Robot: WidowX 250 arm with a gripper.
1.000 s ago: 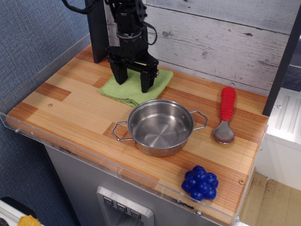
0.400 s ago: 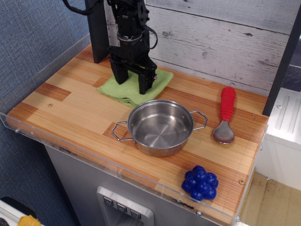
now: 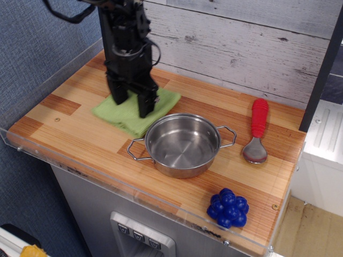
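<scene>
Nearest, front-right of the pot point(image 3: 182, 144), sits a blue grape cluster point(image 3: 228, 208), well apart from it and close to the counter's point(image 3: 80, 126) front edge. Looks like a rubber toy, lumpy enough that it won't roll.

Pot is mid-counter, upright and empty, w/ its two wire handles out to left and right. Open side faces up, so nothing blocks its mouth.

Right of the pot, near but not touching, lies a spoon point(image 3: 256, 134): metal bowl toward the front, red handle pointing back to the wall. It lies flat and lengthwise, so the handle is clear on both sides.

Behind-left of the pot is a green cloth point(image 3: 126, 119), folded and flat on the wood, its near edge just beside the pot's rim; can't tell if they touch.

Gripper point(image 3: 132, 107) is over that cloth, behind-left of the pot, pointing approx straight down. Jaws are spread, with green showing between the fingers. Tips are at cloth level, prob. pressing on it, tho contact isn't certain from this angle. Nothing is pinched or lifted; cloth is the only thing at the tips.

Farthest back, beyond the pot, is the grey plank wall point(image 3: 241, 43).
</scene>
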